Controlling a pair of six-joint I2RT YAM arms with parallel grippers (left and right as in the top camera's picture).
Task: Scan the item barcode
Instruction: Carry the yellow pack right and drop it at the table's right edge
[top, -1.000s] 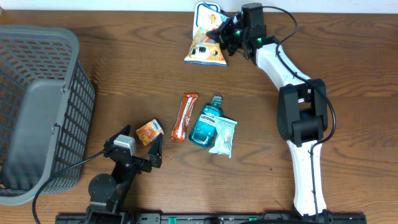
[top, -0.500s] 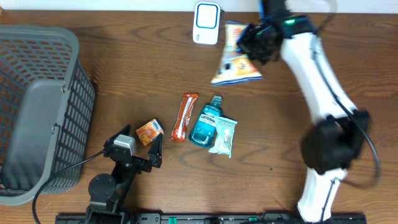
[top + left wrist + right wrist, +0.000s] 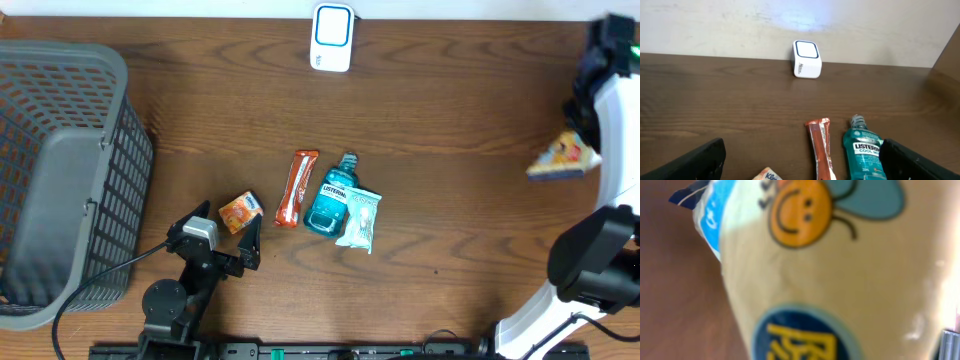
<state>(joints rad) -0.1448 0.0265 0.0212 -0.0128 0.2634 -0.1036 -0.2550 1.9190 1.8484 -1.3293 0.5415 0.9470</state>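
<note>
The white barcode scanner (image 3: 332, 36) stands at the table's back edge, and the left wrist view shows the scanner (image 3: 806, 59) too. A yellow snack bag (image 3: 565, 158) hangs at the far right, with my right gripper (image 3: 588, 126) shut on it. The bag (image 3: 840, 270) fills the right wrist view and hides the fingers. My left gripper (image 3: 225, 245) rests open near the front left, nothing between its fingers (image 3: 695, 160). Just ahead of it lie a small orange tissue pack (image 3: 240, 211), an orange bar (image 3: 295, 187) and a teal mouthwash bottle (image 3: 330, 200).
A grey mesh basket (image 3: 60, 180) takes up the left side. A white packet (image 3: 359, 218) leans against the bottle's right side. The right arm's white links run along the right edge of the table.
My right arm has swung from beside the scanner at the back out to the far right, carrying the snack bag with it. The left arm has not moved.
</note>
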